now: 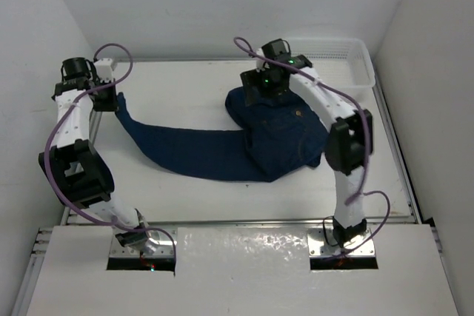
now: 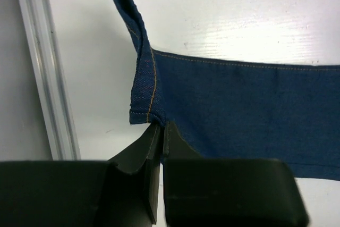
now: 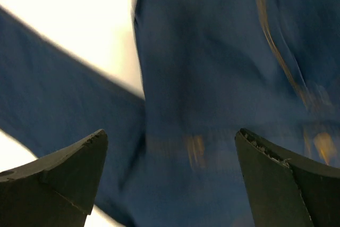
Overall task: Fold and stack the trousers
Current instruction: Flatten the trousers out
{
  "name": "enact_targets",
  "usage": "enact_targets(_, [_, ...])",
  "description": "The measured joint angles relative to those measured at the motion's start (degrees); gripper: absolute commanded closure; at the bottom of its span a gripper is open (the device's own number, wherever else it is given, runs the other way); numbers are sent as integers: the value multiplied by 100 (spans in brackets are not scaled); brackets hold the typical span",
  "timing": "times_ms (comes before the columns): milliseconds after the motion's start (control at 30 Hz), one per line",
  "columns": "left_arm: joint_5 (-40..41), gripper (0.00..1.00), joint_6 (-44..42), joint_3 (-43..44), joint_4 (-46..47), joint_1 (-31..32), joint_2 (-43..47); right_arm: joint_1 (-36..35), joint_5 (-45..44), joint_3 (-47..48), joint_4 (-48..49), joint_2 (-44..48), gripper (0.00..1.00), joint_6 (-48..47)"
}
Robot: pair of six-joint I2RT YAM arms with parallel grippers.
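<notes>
The dark navy trousers (image 1: 222,149) lie across the white table, legs stretching left, waist part bunched at the right under my right arm. My left gripper (image 1: 106,101) is shut on the hem corner of a leg (image 2: 146,112) at the far left; the cuff end curls upward beyond it. My right gripper (image 1: 261,92) is open and hovers over the waist part of the trousers (image 3: 212,78), which looks blurred in the right wrist view. Its fingers (image 3: 69,168) stand wide apart with nothing between them.
A white plastic mesh basket (image 1: 348,61) stands at the back right corner. A metal rail (image 2: 48,78) runs along the table's left edge close to my left gripper. White walls enclose the table on three sides.
</notes>
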State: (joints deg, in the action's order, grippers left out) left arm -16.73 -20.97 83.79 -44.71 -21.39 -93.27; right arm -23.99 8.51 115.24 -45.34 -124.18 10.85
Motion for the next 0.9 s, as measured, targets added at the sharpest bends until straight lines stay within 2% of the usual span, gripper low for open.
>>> enact_targets(167, [94, 100, -15, -142, 13, 2, -11, 92, -570, -1818, 251, 2192, 3, -20])
enact_targets(200, [105, 100, -15, -142, 26, 2, -15, 162, -625, -2203, 463, 2675, 13, 17])
enact_targets(233, [111, 100, -15, -142, 42, 2, -15, 251, -688, -2559, 599, 3121, 66, 63])
enact_targets(267, [116, 100, -13, -142, 59, 2, -15, 400, -715, -2968, 695, 3569, 88, 122])
enact_targets(300, [120, 100, -13, -149, 81, 2, -15, 586, -730, -3449, 955, 3993, 100, 299])
enact_targets(333, [125, 100, -13, -164, 109, 2, -15, 817, -758, -3862, 1060, 4308, 100, 468])
enact_targets(367, [127, 100, -13, -184, 122, 2, -15, 1132, -750, -4389, 1263, 4623, 96, 669])
enact_targets(400, [127, 100, -13, -210, 138, 2, -15, 1462, -787, -4898, 1491, 4846, 78, 909])
enact_targets(433, [129, 100, -13, -234, 138, 2, -15, 1827, -793, -5451, 1657, 5003, 51, 1178])
enact_targets(467, [129, 100, -13, -256, 149, 2, -15, 2249, -732, -5949, 1858, 5066, 42, 1419])
enact_targets(533, [129, 100, -13, -286, 160, 2, -17, 2918, -671, -6701, 2070, 4933, 32, 1814])
enact_targets(600, [131, 100, -13, -289, 162, 2, -31, 3320, -634, -7073, 2103, 4603, 29, 2092])
enact_targets(733, [142, 100, -17, -289, 164, 2, -37, 3563, -481, -7079, 2549, 3901, 29, 2347])
enact_targets(900, [208, 100, -17, -328, 192, 2, -37, 3696, -369, -6846, 3156, 3156, 40, 2437])
